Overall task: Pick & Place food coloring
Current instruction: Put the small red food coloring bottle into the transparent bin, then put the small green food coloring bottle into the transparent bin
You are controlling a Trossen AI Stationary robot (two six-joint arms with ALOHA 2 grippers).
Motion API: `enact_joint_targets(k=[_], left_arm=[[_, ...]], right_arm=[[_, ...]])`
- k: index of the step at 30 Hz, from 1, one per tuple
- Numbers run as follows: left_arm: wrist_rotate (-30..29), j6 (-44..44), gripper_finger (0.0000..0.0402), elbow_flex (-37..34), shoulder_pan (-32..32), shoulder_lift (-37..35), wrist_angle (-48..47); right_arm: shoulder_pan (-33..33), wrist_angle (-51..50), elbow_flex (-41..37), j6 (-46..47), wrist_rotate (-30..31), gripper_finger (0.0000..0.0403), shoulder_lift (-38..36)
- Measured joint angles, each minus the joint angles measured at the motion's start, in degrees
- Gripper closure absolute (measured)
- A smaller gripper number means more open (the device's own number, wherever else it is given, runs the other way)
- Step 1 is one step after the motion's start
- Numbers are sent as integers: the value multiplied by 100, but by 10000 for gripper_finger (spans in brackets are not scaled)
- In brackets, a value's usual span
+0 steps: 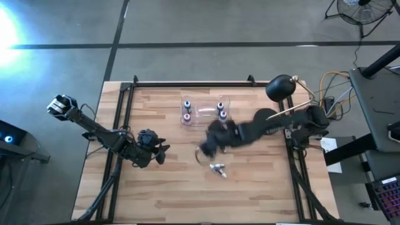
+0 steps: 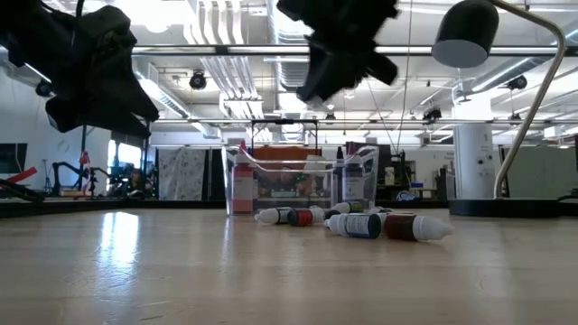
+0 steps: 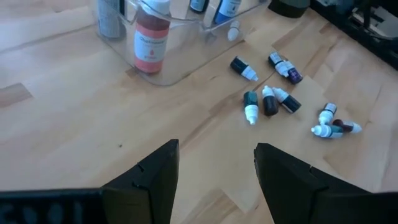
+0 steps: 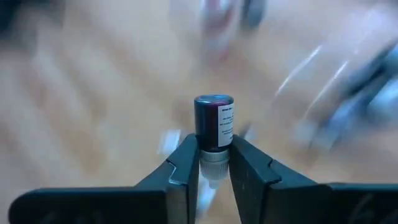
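Observation:
Several tiny dropper bottles of food coloring [image 3: 273, 102] lie on their sides on the wooden table, also seen in the low view [image 2: 361, 223] and the high view [image 1: 217, 169]. My right gripper [image 4: 214, 149] hangs above the table's middle [image 1: 209, 142], shut on one dark bottle [image 4: 214, 121]. My left gripper [image 3: 216, 162] is open and hovers over the table's left part [image 1: 161, 150], apart from the bottles. My right gripper pinches the dark bottle between its two fingers at the whitish cap end [image 4: 214, 158]. The dark labelled body [image 4: 216, 118] sticks out past the fingertips. The bottle is lifted clear of the table.
A clear plastic box [image 1: 204, 111] stands at the table's far middle, with taller bottles upright in it, one pink [image 2: 242, 187] and one blue-labelled [image 2: 354, 185]. A black lamp [image 1: 281, 87] stands at the far right corner. Bare wood lies toward the near edge.

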Motion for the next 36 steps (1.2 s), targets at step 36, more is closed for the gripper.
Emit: enact_joint_targets(k=[36], left_arm=[[1568,4427,218,467,1094,1394,2716]], right_arm=[[1813,-2893,-174,947,-1150,178,-168]])
